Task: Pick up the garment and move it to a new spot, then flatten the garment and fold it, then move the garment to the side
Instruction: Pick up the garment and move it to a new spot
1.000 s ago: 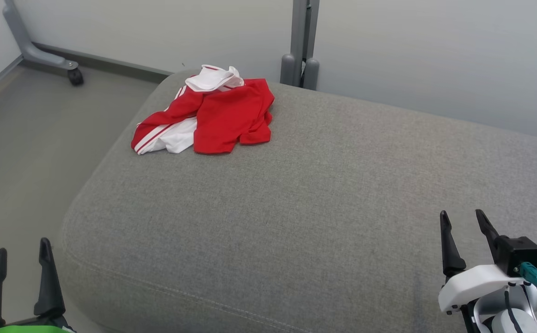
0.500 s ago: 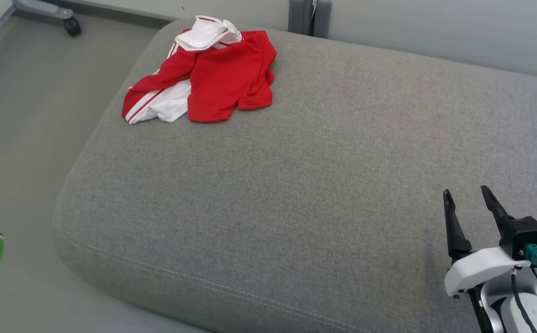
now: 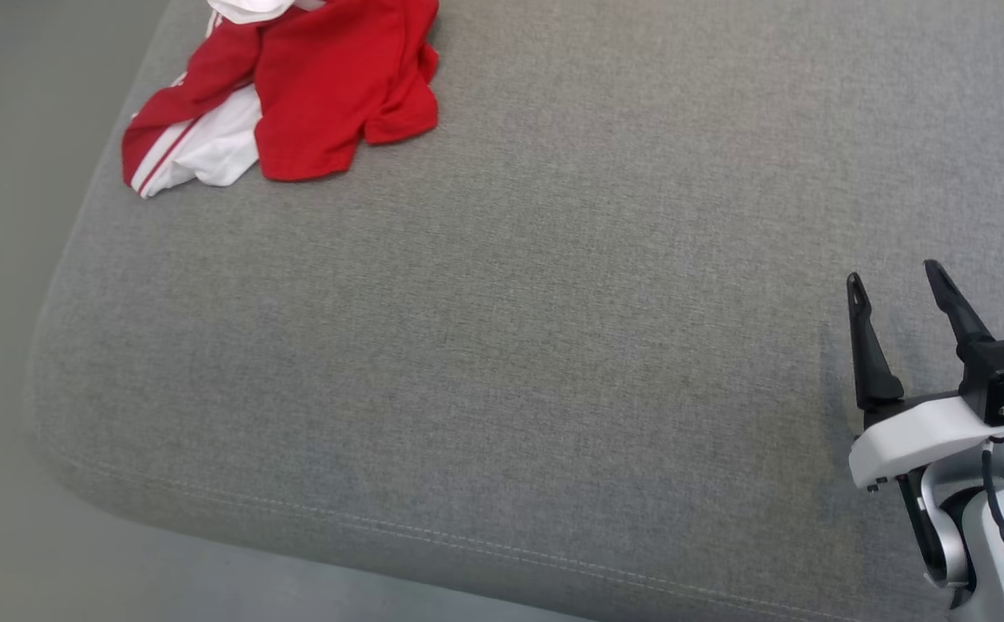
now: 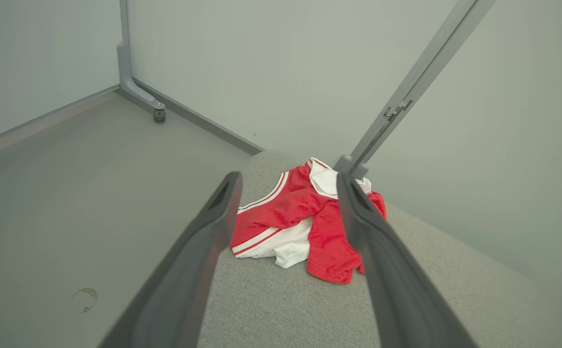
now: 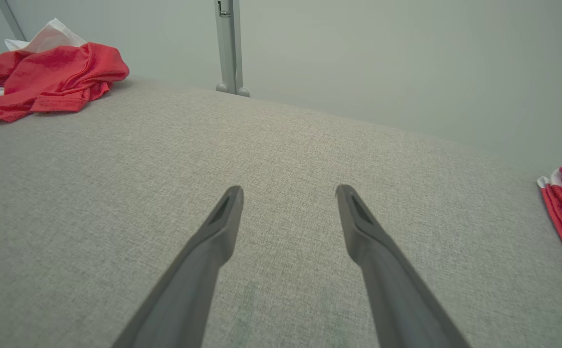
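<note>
Grey upholstered cushion (image 3: 502, 363), wide; red-and-white jersey (image 3: 312, 95), crumpled, at its far left corner (striped sleeve toward the left edge); left gripper (image 4: 287, 178), jaws wide and empty, jersey straight ahead between its fingers, likely the nearer arm; right gripper (image 3: 892, 271), jaws wide, empty, near right, well apart from it

The crumpled red fabric garment (image 3: 320, 104) shows white panels and stripes; the woven cushion (image 3: 502, 345) is flecked grey, the floor (image 3: 1, 259) seemingly grey-green.
</note>
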Robot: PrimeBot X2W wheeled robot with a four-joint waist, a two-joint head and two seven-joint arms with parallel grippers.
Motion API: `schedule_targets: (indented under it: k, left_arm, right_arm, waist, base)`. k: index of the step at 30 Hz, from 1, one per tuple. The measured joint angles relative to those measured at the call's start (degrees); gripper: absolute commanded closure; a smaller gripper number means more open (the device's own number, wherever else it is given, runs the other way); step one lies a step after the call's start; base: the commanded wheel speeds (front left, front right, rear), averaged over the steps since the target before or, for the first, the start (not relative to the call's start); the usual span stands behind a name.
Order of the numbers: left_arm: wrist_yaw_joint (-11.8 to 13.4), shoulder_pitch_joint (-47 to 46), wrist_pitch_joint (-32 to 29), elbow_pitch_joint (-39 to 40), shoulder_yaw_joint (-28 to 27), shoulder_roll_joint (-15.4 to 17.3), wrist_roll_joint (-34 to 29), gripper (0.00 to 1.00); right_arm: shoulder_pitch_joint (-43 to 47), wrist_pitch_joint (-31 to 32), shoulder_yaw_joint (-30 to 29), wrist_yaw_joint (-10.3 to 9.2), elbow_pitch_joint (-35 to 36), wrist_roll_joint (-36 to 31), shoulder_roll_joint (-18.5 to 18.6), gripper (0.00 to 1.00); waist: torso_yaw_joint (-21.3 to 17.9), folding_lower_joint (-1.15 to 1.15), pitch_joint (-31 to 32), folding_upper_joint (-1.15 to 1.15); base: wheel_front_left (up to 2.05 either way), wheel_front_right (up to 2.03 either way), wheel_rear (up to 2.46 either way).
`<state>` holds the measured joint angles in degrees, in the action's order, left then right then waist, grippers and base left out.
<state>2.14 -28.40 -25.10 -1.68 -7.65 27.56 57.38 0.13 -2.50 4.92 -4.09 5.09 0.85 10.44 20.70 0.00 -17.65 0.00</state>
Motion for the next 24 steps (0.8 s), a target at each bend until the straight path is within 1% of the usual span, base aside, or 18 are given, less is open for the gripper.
schedule_targets:
  k: [2,5,10,12,16,24]
  left_arm:
    - [0.5,-1.5,-0.7,-1.9,-0.2,2.2,-1.7,0.0]
    - [0.7,-3.9,-1.6,-4.8,-0.7,4.1,-2.7,0.0]
    - [0.7,-7.9,-1.4,-7.2,-0.8,5.3,-4.4,0.0]
    - [-0.4,-9.6,-1.0,-7.5,-0.5,5.7,-5.0,0.0]
    - [-1.6,-12.4,0.6,-9.6,0.2,5.9,-5.2,0.0]
    - [-5.3,-14.7,3.1,-14.6,4.9,5.5,-8.8,0.0]
  right_arm:
    - [-0.9,0.1,0.0,0.02,0.9,-0.4,0.3,0.0]
    - [-2.0,0.6,0.0,0.03,2.2,-0.4,0.5,0.0]
    - [-3.4,1.1,-0.4,0.04,4.4,-0.4,1.0,0.0]
    - [-4.2,1.1,-0.8,0.04,5.3,-0.4,1.2,0.0]
    - [-5.9,1.1,-1.8,0.03,6.1,-0.4,1.7,0.0]
    - [-6.8,1.1,-3.5,-0.01,6.7,-0.3,2.2,0.0]
  waist:
    - [-1.0,0.0,-1.4,0.0]
    - [-2.8,0.0,-3.3,0.0]
    - [-5.8,0.0,-6.8,0.0]
    - [-7.0,0.0,-8.3,0.0]
    - [-9.2,0.0,-11.3,0.0]
    - [-13.0,0.0,-16.3,0.0]
  base:
    - [0.0,0.0,0.0]
    - [0.0,0.0,0.0]
    - [0.0,0.0,0.0]
    - [0.0,0.0,0.0]
    - [0.0,0.0,0.0]
    - [0.0,0.0,0.0]
